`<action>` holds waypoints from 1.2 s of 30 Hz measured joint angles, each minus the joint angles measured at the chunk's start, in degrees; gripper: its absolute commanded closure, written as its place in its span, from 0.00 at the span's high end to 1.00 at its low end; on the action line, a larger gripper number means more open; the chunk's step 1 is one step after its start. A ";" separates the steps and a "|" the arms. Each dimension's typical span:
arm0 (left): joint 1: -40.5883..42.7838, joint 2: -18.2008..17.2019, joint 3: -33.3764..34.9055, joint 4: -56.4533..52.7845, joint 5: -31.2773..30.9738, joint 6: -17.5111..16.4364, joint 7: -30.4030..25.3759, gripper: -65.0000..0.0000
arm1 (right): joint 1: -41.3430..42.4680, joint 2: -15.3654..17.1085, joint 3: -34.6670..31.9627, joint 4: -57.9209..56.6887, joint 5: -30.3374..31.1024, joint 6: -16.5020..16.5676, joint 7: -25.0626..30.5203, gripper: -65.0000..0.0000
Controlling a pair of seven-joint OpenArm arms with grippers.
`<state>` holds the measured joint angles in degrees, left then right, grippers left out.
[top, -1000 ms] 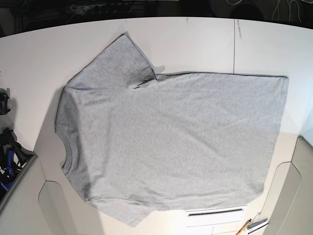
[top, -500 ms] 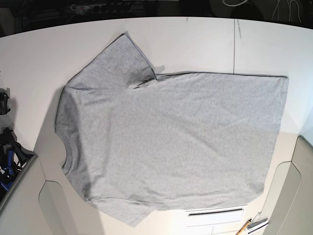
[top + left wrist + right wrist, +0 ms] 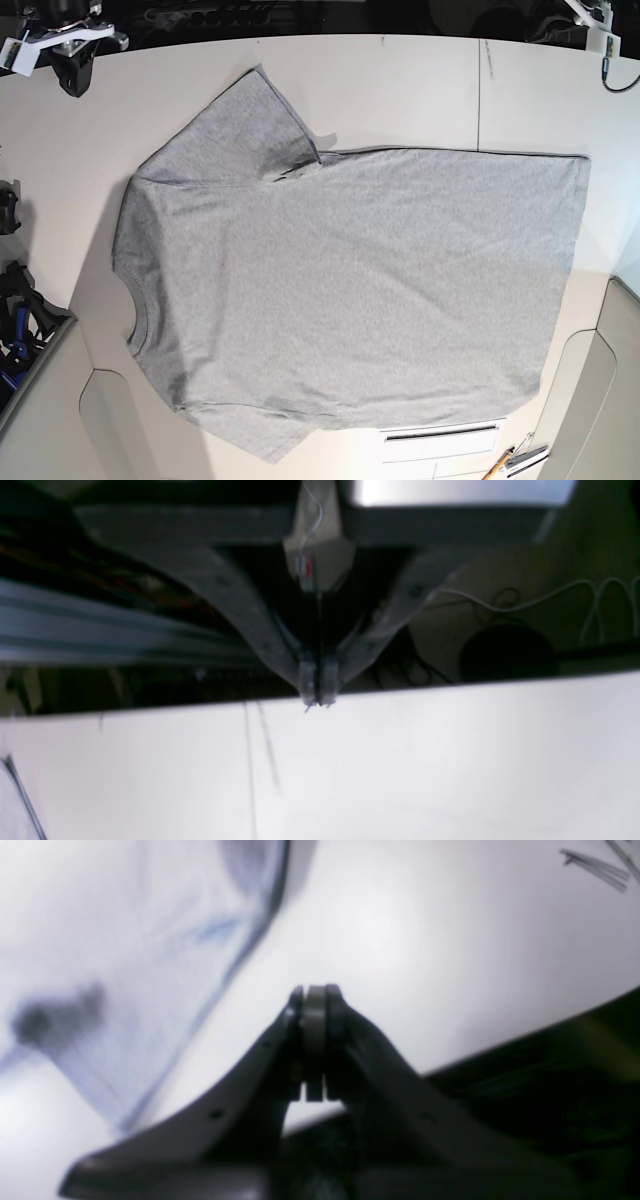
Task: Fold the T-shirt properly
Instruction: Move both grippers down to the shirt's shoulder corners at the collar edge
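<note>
Base view: both arms have just come into frame at the far corners, so the folding is only starting. You've got the grey T-shirt spread flat on the white surface, collar toward the right arm's side, nothing folded yet. Right end effector is clenched, empty, high over a far corner of the surface, well away from the sleeve. Left end effector is clenched, empty, near the surface's far edge, well apart from the hem.

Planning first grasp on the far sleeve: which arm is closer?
Right, probably. Its pincer hangs at the far corner nearest the T-shirt's upper sleeve; the left arm is over the hem end. Both pincers are shut.
</note>
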<state>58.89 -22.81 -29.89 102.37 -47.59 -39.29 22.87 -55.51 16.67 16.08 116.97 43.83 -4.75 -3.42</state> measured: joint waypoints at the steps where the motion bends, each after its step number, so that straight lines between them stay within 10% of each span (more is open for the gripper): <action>1: 0.02 0.04 -0.39 0.00 -0.68 0.00 0.31 0.00 | 1.79 -1.77 1.73 -0.07 3.17 2.75 -1.79 0.00; 5: -0.17 0.11 -0.39 0.00 -3.65 -0.07 0.92 0.00 | 8.61 -9.57 7.41 -0.04 11.87 13.55 -7.87 0.00; 12: -5.44 0.09 -0.42 0.02 -3.85 -0.11 6.21 0.00 | 19.89 -18.10 8.83 -0.42 12.11 19.50 -8.74 0.00; 16: -6.16 -0.04 -0.39 -0.02 -3.63 -0.15 7.13 0.00 | 23.34 -20.61 8.83 -0.35 8.52 16.31 -8.94 0.00; 21: -6.97 -1.27 -0.42 0.00 -3.67 -0.15 7.10 0.00 | 23.82 -22.84 9.01 -0.61 0.72 -1.99 -11.96 0.00; 26: -7.37 -1.16 -0.39 0.00 -3.85 -0.15 7.13 0.00 | 23.93 -22.51 9.03 -0.61 -8.50 0.11 -12.74 0.43; 36: -8.31 -1.49 -0.39 0.00 -4.07 -0.15 7.15 0.00 | 23.91 -22.53 8.98 -0.61 -18.05 0.50 -14.05 0.43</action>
<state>50.59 -24.29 -30.28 102.37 -51.66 -39.44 30.02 -31.59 -5.87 25.06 116.36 25.78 -4.25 -17.47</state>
